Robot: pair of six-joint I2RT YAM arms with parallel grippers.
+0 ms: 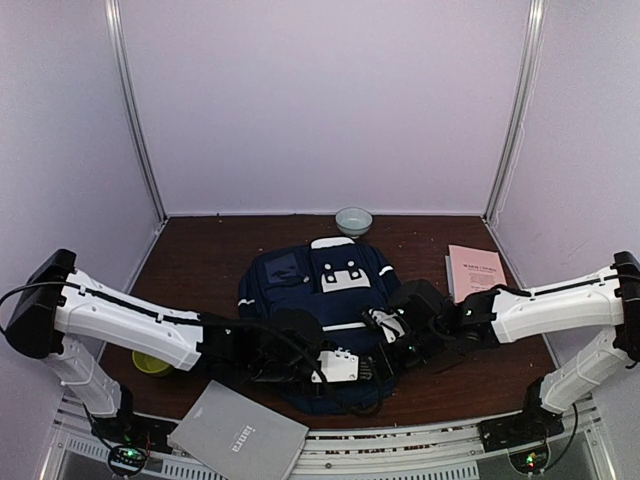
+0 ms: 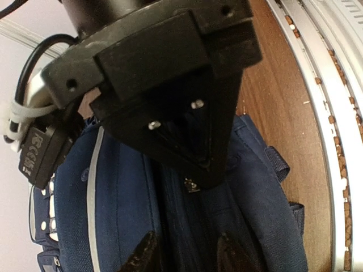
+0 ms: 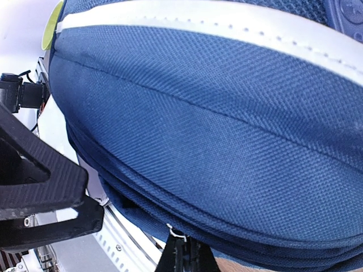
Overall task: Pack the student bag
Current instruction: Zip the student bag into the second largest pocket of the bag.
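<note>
We found the student bag (image 1: 300, 290) lying flat at the centre of the table (image 1: 200, 250). Its long axis ran from the arms' side to the far wall — the handle end with the white patches pointed away, the rounded bottom end toward the bases. Both arms met at that near end, the left reaching in from the left and the right from the right.

The right gripper (image 3: 181, 256) was closed tight, its tips on the zip line at the bag's edge and the zip pull (image 2: 191, 185) just at them. We could not confirm that the pull itself was pinched.

The left gripper (image 2: 190, 258) stood partly open, one finger on each side of the same seam. In our judgement it clamped a fold of the bag to steady it. The seam ran between those fingers toward the right gripper, the nearer of the two to the pull.

We judged the coming move a draw along that seam — the left bracing against it.

A grey flat case (image 1: 240, 440) and a pink booklet (image 1: 475, 272) lay outside the bag.
</note>
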